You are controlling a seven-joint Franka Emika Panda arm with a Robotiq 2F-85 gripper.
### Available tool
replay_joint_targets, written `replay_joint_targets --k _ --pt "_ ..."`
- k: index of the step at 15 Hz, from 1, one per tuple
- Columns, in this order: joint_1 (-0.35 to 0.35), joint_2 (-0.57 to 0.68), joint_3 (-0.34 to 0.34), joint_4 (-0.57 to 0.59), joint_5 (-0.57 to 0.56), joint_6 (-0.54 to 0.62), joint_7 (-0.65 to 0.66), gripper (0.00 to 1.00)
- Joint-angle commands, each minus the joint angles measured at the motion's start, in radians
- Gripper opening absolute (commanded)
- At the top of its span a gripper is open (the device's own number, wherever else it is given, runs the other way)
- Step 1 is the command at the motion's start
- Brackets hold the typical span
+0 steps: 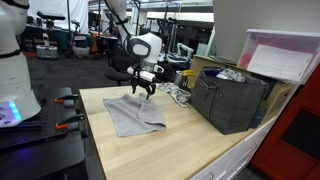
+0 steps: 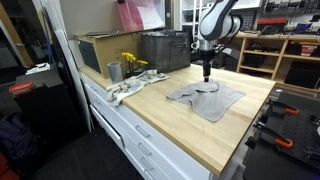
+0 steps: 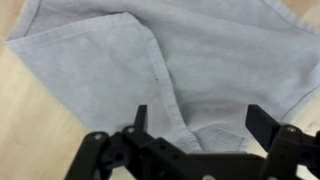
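Hovering with its two fingers spread wide apart and holding nothing, the gripper [image 1: 143, 92] points straight down at a grey cloth [image 1: 132, 113] on the wooden counter [image 1: 190, 145]. In the wrist view we see the fingertips [image 3: 140, 116] on either side of a folded-over flap of the cloth [image 3: 110, 60], whose hem runs diagonally between them. We cannot tell whether they touch the fabric. In both exterior views the gripper [image 2: 207, 76] stands over the middle part of the cloth.

The cloth [image 2: 205, 100] lies rumpled and partly doubled over in the half of the counter [image 2: 170, 125] away from the drawer-front edge, well clear of every corner. Along the back edge we find a dark crate [image 2: 165, 50], with a cardboard box [image 2: 95, 48] beside it at the back corner. In front of the box, near the drawer-front edge, stand a metal cup [image 2: 114, 71] and yellow objects [image 2: 132, 62], with a white rag [image 2: 125, 90] just beside them.
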Motion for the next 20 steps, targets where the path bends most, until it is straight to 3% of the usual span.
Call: replay_joint_targets --k 1,5,9,10,11,13,20 --pt "0.039 0.102 -0.072 0.044 -0.146 0.155 0.203 1.00" --pt "0.075 0.179 -0.133 0.074 -0.296 0.206 0.404 1.00" --pt "0.091 0.214 -0.150 0.094 -0.356 0.189 0.500 1.00" --pt "0.095 0.218 -0.154 0.094 -0.366 0.188 0.513 0.95" --pt "0.098 0.223 -0.158 0.096 -0.371 0.184 0.526 0.72" --pt "0.098 0.228 -0.161 0.093 -0.376 0.179 0.540 0.68" --pt "0.087 0.223 -0.159 0.074 -0.371 0.147 0.544 0.15"
